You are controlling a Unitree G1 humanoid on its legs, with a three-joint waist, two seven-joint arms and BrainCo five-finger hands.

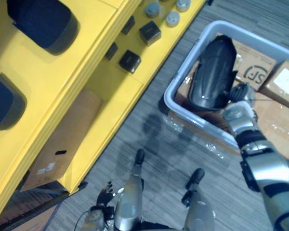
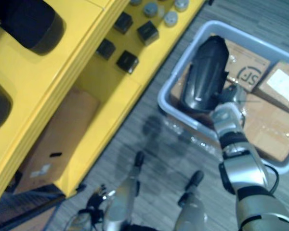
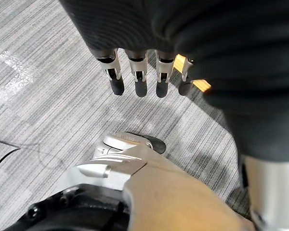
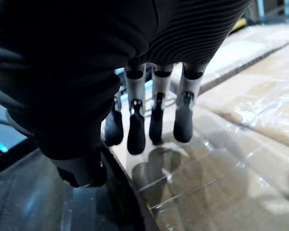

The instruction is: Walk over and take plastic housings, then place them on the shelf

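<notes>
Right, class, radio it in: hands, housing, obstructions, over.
Left hand open, hanging low. Right hand open, fingers over the boxes beside the black housing in the grey bin. Housing not gripped. Bin wall to lift over.

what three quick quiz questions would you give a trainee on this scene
1. True or false: the housing lies in the bin.
2. Where is the right hand?
A) down by the floor
B) in the bin, at the housing's edge
C) well away from the bin
3. Fill in: the left hand, hanging over the floor, is ____ (open or shut).

Key: 1 true; 2 B; 3 open
</notes>
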